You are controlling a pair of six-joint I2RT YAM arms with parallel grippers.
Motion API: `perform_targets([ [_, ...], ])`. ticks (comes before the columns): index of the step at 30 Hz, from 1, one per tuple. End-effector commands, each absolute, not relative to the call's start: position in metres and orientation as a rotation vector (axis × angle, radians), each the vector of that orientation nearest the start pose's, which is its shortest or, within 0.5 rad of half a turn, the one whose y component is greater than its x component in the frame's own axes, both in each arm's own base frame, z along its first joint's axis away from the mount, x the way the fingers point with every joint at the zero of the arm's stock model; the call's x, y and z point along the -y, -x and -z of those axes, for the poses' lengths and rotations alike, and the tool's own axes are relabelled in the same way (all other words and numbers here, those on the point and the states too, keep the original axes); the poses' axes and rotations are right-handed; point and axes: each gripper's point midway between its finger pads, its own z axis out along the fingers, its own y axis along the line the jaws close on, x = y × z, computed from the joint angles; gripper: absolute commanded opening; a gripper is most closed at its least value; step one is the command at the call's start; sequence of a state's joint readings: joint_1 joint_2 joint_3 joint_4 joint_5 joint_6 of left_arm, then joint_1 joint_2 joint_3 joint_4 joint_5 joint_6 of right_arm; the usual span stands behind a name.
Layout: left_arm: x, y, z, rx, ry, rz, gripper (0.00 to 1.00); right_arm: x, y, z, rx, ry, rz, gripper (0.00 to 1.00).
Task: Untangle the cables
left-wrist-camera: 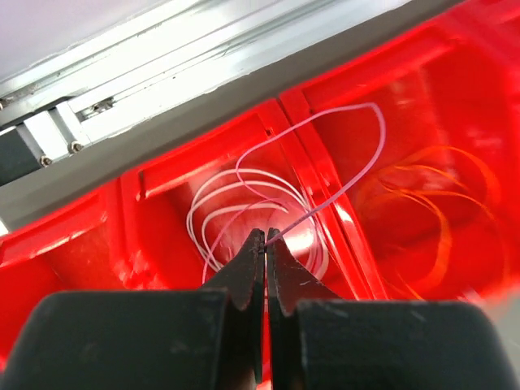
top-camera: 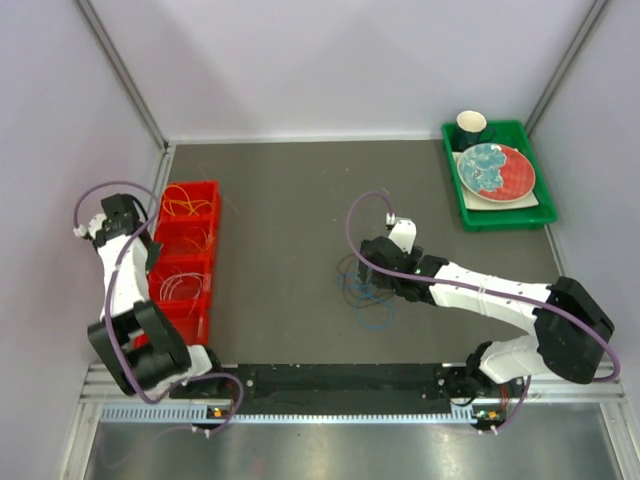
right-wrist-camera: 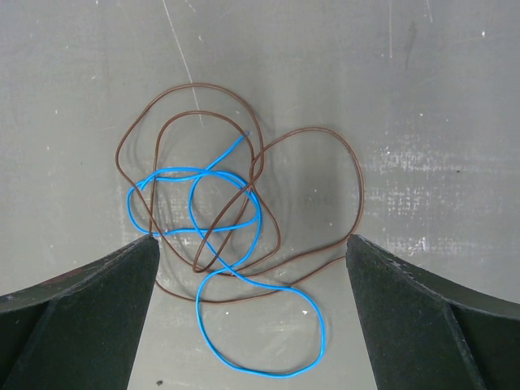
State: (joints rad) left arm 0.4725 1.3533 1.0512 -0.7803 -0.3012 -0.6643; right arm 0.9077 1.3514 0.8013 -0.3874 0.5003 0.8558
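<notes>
- Pinches a pink wire (left-wrist-camera: 333, 197) at the very tips of the left gripper (left-wrist-camera: 265, 237), fingers pressed together with no gap showing.
- Climbs slantwise from that pinch, crosses a divider (left-wrist-camera: 313, 175) of the red bin (left-wrist-camera: 162, 175), arcs above the next cell and curls back toward the tips.
- Lies coiled in the cell right below the tips: a white wire (left-wrist-camera: 190, 215), several loops, apart from the fingers.
- Rests in the cell on the other side of the divider: an orange wire (left-wrist-camera: 445, 244), loose loops, blurred.
- Runs along the bin's far side: a metal rail (left-wrist-camera: 162, 73).
- Puts the left arm's wrist just beside the bin at the left edge of the table (top-camera: 280, 200), as seen from above.
- Spreads the fingers of the right gripper (right-wrist-camera: 252, 241) wide, with nothing gripped between them.
- Frames a tangle lying flat on the grey surface: a blue wire (right-wrist-camera: 183, 171) and a dark wire (right-wrist-camera: 358, 179), threaded through each other at several crossings.
- Swings wider than the blue on the far and right sides: the dark loops; trails nearest the wrist: one big blue loop.
- Cannot tell whether the fingertips touch the surface.
- Places that tangle near the table's middle in the view from above, well apart from the bin.
- Holds a plate (top-camera: 495, 170) and a cup (top-camera: 471, 125) at the far right corner: a green tray (top-camera: 505, 219).
</notes>
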Motion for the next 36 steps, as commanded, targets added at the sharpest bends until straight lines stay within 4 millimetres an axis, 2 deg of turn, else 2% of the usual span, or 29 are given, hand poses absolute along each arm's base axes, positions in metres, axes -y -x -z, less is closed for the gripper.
perform_targets([
  [1, -0.147, -0.240, -0.154, -2.072, 1.503, -0.263, 0.00, -0.231, -0.252, -0.101, -2.311, -0.134, -0.240, 0.96],
  [3, -0.146, -0.234, -0.168, -2.043, 1.523, -0.266, 0.00, -0.231, -0.251, -0.101, -2.309, -0.132, -0.240, 0.96],
  [6, -0.138, -0.219, -0.168, -2.036, 1.556, -0.271, 0.00, -0.230, -0.250, -0.103, -2.303, -0.137, -0.249, 0.96],
  [8, -0.132, -0.208, -0.154, -2.041, 1.570, -0.269, 0.00, -0.228, -0.249, -0.104, -2.293, -0.143, -0.262, 0.96],
  [11, -0.118, -0.207, -0.130, -2.072, 1.554, -0.184, 0.00, -0.227, -0.248, -0.107, -2.279, -0.149, -0.286, 0.96],
  [14, -0.108, -0.206, -0.113, -2.104, 1.578, -0.127, 0.00, -0.227, -0.247, -0.106, -2.282, -0.146, -0.289, 0.97],
  [17, -0.100, -0.205, -0.104, -2.114, 1.627, -0.083, 0.00, -0.227, -0.247, -0.106, -2.282, -0.144, -0.291, 0.97],
  [23, -0.097, -0.209, -0.090, -2.146, 1.660, -0.062, 0.00, -0.227, -0.247, -0.107, -2.280, -0.146, -0.292, 0.97],
  [28, -0.098, -0.216, -0.088, -2.197, 1.606, -0.047, 0.01, -0.227, -0.247, -0.106, -2.282, -0.146, -0.289, 0.97],
  [30, -0.096, -0.220, -0.096, -2.183, 1.558, -0.015, 0.08, -0.228, -0.248, -0.106, -2.282, -0.144, -0.288, 0.97],
  [31, -0.096, -0.222, -0.101, -2.172, 1.541, -0.004, 0.24, -0.228, -0.248, -0.105, -2.283, -0.143, -0.287, 0.97],
  [33, -0.094, -0.229, -0.119, -2.120, 1.466, 0.052, 0.37, -0.228, -0.248, -0.105, -2.284, -0.143, -0.285, 0.97],
  [34, -0.093, -0.232, -0.128, -2.101, 1.436, 0.066, 0.48, -0.229, -0.248, -0.106, -2.283, -0.142, -0.286, 0.97],
  [36, -0.092, -0.235, -0.143, -2.068, 1.398, 0.083, 0.57, -0.229, -0.248, -0.105, -2.285, -0.139, -0.284, 0.97],
])
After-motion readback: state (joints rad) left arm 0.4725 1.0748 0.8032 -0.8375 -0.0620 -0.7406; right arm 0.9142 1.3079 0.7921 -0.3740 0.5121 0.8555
